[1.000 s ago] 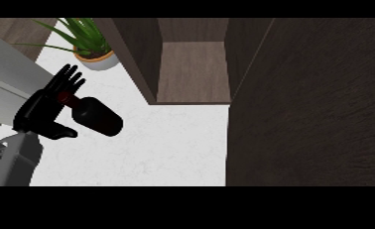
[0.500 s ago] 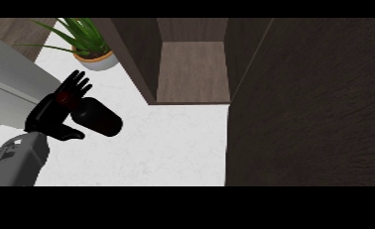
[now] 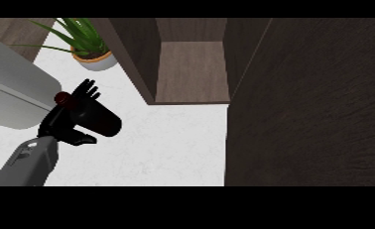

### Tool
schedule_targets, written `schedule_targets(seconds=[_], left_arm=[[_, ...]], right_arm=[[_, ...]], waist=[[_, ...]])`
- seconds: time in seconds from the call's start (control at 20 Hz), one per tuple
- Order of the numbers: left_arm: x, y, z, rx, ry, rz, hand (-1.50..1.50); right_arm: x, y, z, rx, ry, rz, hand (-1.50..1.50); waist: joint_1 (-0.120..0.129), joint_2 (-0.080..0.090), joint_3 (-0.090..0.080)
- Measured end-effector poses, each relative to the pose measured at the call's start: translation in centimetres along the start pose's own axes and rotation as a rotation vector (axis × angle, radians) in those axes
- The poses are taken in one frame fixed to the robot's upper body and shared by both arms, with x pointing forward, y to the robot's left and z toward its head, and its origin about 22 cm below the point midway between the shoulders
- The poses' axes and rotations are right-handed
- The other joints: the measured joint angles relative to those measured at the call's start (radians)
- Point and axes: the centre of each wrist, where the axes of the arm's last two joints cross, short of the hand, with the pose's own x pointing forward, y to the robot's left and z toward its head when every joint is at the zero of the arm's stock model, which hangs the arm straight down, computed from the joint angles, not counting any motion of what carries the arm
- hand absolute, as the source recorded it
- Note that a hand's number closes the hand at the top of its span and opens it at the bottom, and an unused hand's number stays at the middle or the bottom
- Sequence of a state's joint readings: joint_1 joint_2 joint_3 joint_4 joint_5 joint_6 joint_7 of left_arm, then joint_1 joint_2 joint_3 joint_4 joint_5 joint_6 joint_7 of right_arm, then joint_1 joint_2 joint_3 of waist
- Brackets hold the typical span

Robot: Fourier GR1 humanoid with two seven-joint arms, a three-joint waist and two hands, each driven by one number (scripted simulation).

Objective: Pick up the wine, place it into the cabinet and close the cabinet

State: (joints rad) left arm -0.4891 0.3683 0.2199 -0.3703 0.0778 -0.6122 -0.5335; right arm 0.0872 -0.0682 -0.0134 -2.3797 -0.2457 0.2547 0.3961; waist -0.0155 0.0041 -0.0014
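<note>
The wine bottle (image 3: 104,122) is dark with a red cap (image 3: 62,98). It stands on the white counter (image 3: 168,148) at the left. My left hand (image 3: 70,120) is close beside it, with fingers (image 3: 87,90) spread past the neck and hiding part of the bottle. The open wooden cabinet (image 3: 192,69) stands up and to the right of the hand, its shelf bare. Its door (image 3: 300,104) is swung open and fills the right side. My right hand does not show.
A potted green plant (image 3: 92,54) stands at the back left, just left of the cabinet's side wall (image 3: 135,59). A grey rounded object (image 3: 22,94) lies along the left edge, behind my hand.
My left hand has drifted slightly right toward the cabinet. The cabinet door has stayed open.
</note>
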Motion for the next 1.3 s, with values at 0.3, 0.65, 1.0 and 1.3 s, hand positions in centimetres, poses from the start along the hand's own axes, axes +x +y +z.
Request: schedule_targets(seconds=[0.3,0.65,1.0,1.3], left_arm=[[-1.1,-0.4,0.1,0.028,0.012,0.005,-1.50],[-2.7,-1.1,0.6,0.033,0.027,0.085,-1.50],[-3.3,-1.8,0.4,0.028,0.026,0.114,1.50],[-3.8,-1.7,1.0,0.014,0.033,0.140,1.50]], right_arm=[[0.1,-0.1,-0.2,0.007,-0.006,0.004,-1.50],[0.0,-0.1,0.1,0.009,-0.008,0.005,-1.50],[-0.2,0.3,0.3,0.001,-0.005,0.005,-1.50],[-0.6,0.1,-0.2,0.007,-0.013,0.005,-1.50]], waist=[[-0.005,0.002,-0.001],[-0.010,0.005,-0.002],[-0.010,0.005,-0.002],[-0.010,0.006,-0.002]])
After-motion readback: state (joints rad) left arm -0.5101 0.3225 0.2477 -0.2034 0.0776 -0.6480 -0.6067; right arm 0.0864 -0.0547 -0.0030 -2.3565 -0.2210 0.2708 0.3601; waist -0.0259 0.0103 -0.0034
